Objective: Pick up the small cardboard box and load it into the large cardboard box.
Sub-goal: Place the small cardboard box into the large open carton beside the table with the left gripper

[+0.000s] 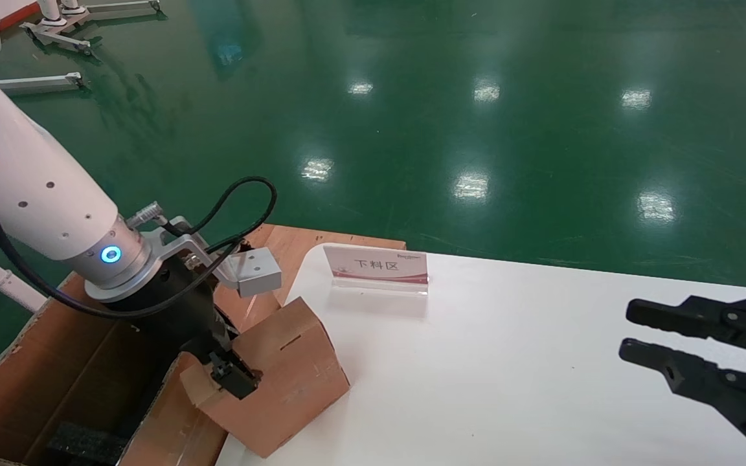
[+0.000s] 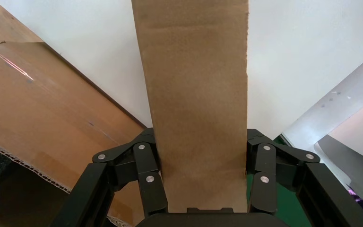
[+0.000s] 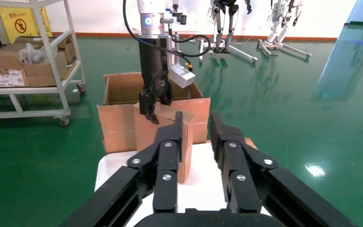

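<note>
The small cardboard box (image 1: 289,362) is a plain brown carton, tilted at the white table's left edge beside the large cardboard box (image 1: 43,349). My left gripper (image 1: 234,375) is closing on its upper end. In the left wrist view the small cardboard box (image 2: 198,94) fills the gap between the black fingers (image 2: 146,156) of the left gripper (image 2: 201,142). I cannot tell whether the carton touches the table. The large cardboard box (image 3: 118,118) stands open on a wooden surface. My right gripper (image 1: 629,331) hangs open and empty over the table's right side, also in its own view (image 3: 196,127).
A pink and white sign (image 1: 376,265) stands near the table's (image 1: 509,362) far edge. Black foam (image 1: 85,443) lies inside the large box. A white shelf cart with cartons (image 3: 28,61) stands on the green floor beyond it.
</note>
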Controlling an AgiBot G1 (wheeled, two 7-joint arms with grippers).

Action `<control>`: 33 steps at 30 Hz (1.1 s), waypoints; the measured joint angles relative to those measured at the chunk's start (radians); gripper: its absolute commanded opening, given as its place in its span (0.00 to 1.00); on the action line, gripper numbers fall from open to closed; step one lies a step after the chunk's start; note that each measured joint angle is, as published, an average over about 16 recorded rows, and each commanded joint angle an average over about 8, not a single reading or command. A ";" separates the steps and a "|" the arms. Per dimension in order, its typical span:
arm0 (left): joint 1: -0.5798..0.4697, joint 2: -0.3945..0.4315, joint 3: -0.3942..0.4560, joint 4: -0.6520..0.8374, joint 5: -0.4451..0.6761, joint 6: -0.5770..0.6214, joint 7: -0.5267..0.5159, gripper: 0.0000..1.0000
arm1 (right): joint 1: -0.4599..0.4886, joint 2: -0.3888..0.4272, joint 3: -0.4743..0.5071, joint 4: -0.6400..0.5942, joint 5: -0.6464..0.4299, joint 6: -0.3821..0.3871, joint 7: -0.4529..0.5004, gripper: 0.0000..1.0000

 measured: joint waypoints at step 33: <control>-0.557 -0.105 0.019 0.055 0.021 0.108 -0.055 0.00 | 0.001 0.001 -0.002 -0.001 0.001 0.000 -0.001 0.00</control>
